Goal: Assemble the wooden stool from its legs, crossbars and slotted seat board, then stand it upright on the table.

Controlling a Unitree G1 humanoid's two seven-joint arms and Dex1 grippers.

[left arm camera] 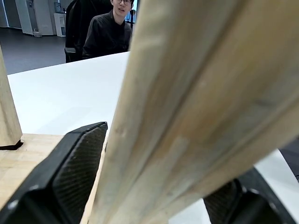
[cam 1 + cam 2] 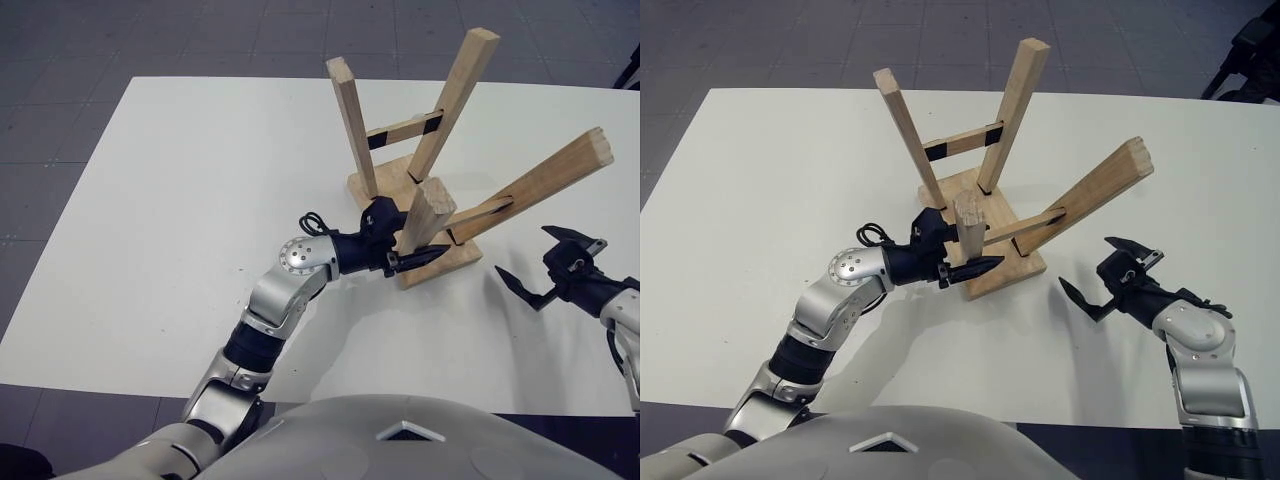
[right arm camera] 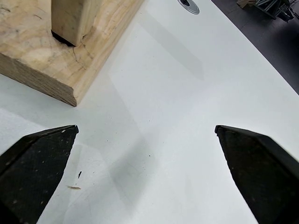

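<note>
Stool point(image 2: 404, 130) sits upside down toward the far right of the white table point(image 2: 180, 200), seat board point(image 2: 1012, 262) flat, legs up. Left gripper point(image 2: 408, 238) is clamped on the nearest leg point(image 2: 428, 212). Right gripper point(image 2: 522, 250) hovers just beside the board, fingers spread wide.

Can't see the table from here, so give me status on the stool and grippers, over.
Left gripper shut on near leg. Right gripper open, apart from the seat board. Stool upside down, leaning leg tilted outward.
</note>
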